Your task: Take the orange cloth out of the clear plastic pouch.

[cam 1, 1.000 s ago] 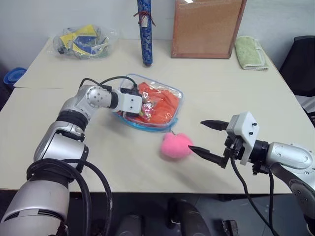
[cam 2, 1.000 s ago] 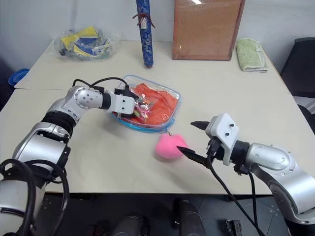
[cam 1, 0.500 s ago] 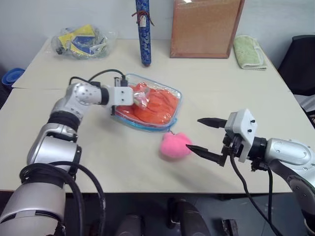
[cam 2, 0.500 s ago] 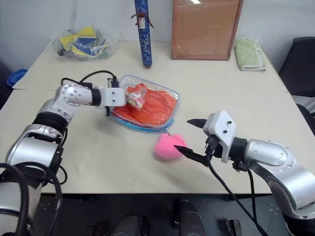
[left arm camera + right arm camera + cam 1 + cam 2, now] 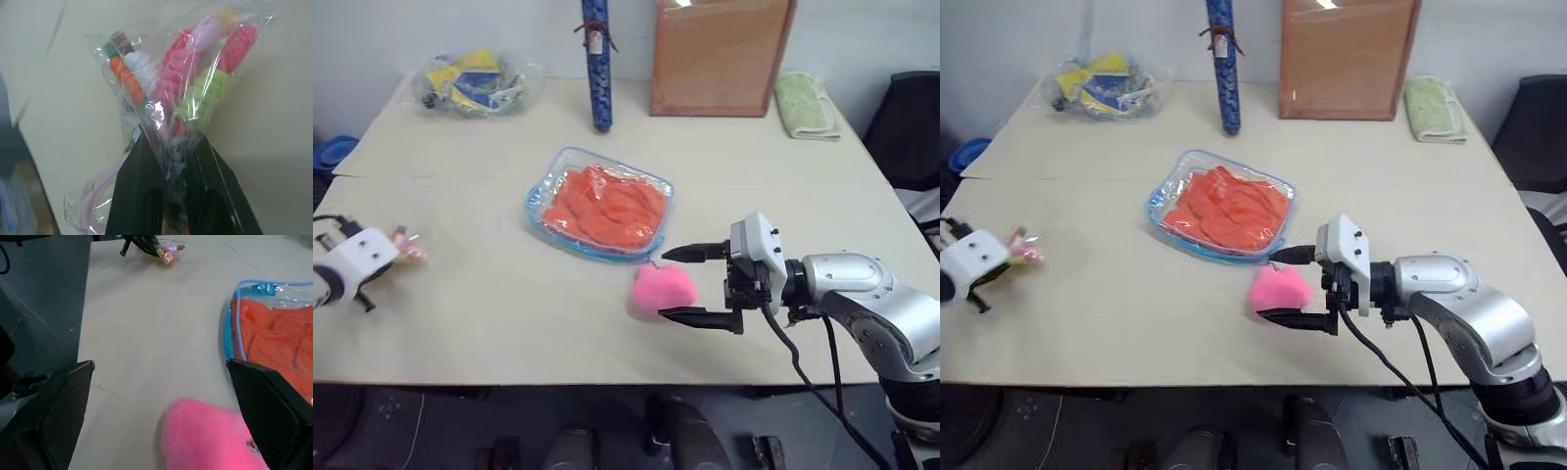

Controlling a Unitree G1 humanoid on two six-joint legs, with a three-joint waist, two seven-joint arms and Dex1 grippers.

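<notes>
Since a second ago my left gripper (image 5: 171, 161) has swung out to the table's left edge pinching a small packet (image 5: 181, 83), while my right gripper (image 5: 690, 284) gapes above the pom-pom (image 5: 661, 289); the orange cloth (image 5: 607, 206), soft and light, still lies inside the slippery pouch (image 5: 536, 201), best pinched at a raised fold.

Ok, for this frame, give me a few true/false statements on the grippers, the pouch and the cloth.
1. The left gripper is shut on a small packet of colourful bits. True.
2. The cloth lies outside the pouch. False: it is inside the pouch.
3. The right gripper is open, with nothing between its fingers. True.
4. The right gripper grips the pouch's zipper trim. False: its fingers are apart, by the pom-pom.
5. The towel lies on the pouch. False: it lies apart, at the table's far edge.
</notes>
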